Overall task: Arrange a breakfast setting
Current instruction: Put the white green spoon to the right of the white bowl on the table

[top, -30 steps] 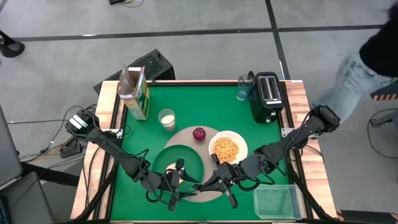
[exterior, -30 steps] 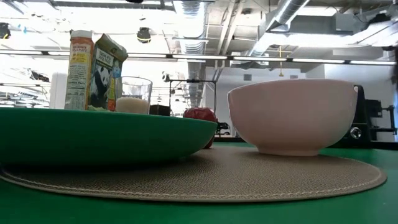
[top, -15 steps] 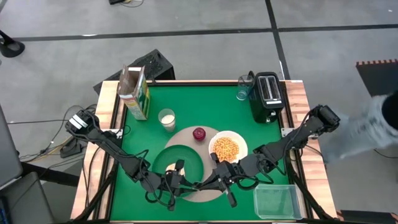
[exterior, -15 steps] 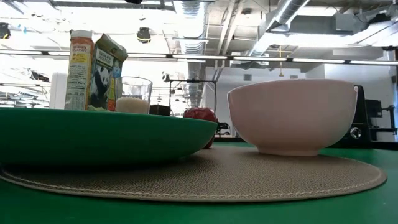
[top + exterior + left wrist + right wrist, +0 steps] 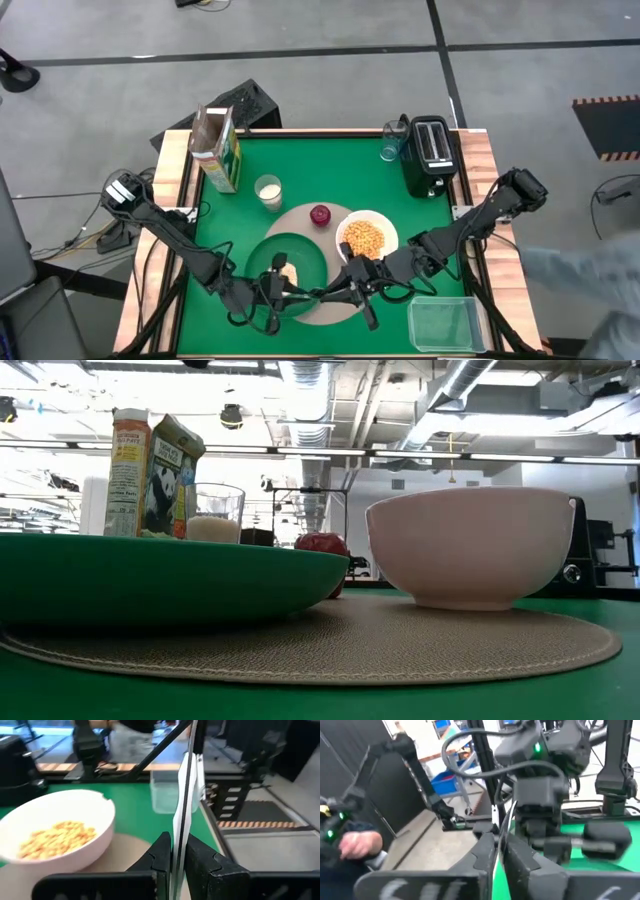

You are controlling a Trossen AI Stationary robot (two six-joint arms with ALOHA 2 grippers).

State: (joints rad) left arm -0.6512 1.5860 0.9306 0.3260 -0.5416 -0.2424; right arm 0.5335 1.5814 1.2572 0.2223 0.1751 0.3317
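Over the near part of the round beige placemat (image 5: 300, 215), my left gripper (image 5: 292, 292) and my right gripper (image 5: 335, 292) face each other, both shut on the metal spoon (image 5: 313, 293). A small pale bagel (image 5: 288, 272) lies on the dark green plate (image 5: 300, 250). The white bowl (image 5: 385, 222), holding cereal, and the red apple (image 5: 320, 214) also sit on the placemat. Farther back stand the milk glass (image 5: 267, 190) and the cereal box (image 5: 218, 150). The low view shows the plate (image 5: 150, 575), the bowl (image 5: 470, 545) and the apple (image 5: 322, 543), but neither gripper. My left gripper pinches the spoon (image 5: 176, 855) between its two fingers, coming about level from the table's left. The spoon shows edge-on, runs on past the fingertips and is clear of the placemat. My right gripper has the spoon (image 5: 496, 840) between its two fingers, coming about level from the table's right. I cannot tell which end each gripper has.
A black toaster (image 5: 430, 155) and a clear glass (image 5: 390, 148) stand at the far right corner. A clear plastic container (image 5: 445, 322) sits at the near right. A person (image 5: 590, 270) is beside the table's right side.
My left gripper, open a second ago, has shut on the spoon that my right gripper holds out. It has tipped a little, and the bagel on the plate now shows beside it. The person at the right has walked toward the near side.
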